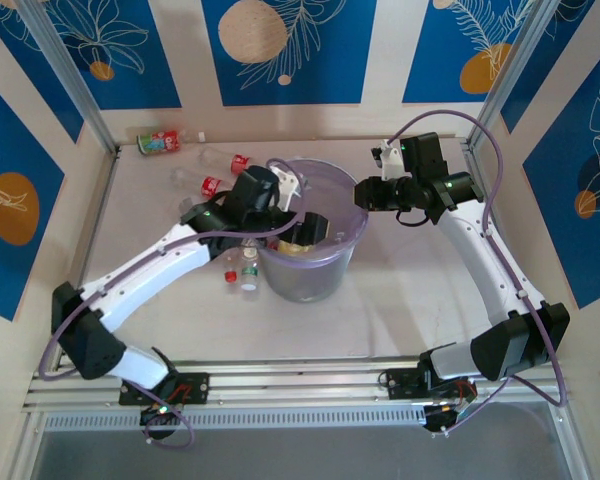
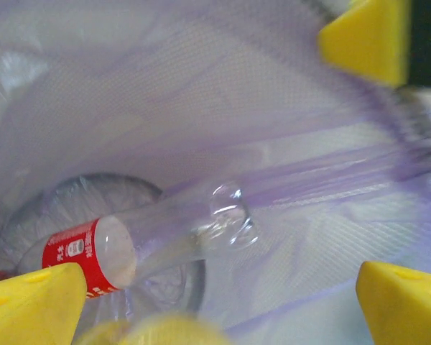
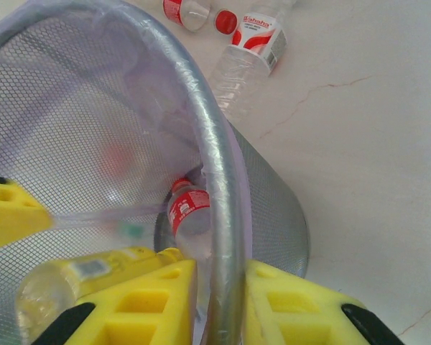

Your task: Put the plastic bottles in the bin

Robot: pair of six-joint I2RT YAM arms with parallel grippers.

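The bin (image 1: 332,180), pale purple with a mesh wall, stands mid-table. My left gripper (image 1: 305,226) hangs inside its mouth, open, with the jaws wide apart (image 2: 219,282). A blurred yellowish bottle (image 2: 147,330) lies between them at the frame's bottom edge; I cannot tell if it touches them. It also shows in the right wrist view (image 3: 79,277). A red-labelled bottle (image 2: 72,255) lies on the bin's floor (image 3: 189,208). My right gripper (image 1: 365,192) is shut on the bin's right rim (image 3: 223,277). Loose bottles lie left of the bin (image 1: 210,185).
A red-and-green labelled bottle (image 1: 160,142) lies at the far left corner, with a clear one (image 1: 222,157) beside it. Two small bottles, red cap (image 1: 231,272) and green label (image 1: 249,276), stand by the bin's left foot. Metal posts frame the table.
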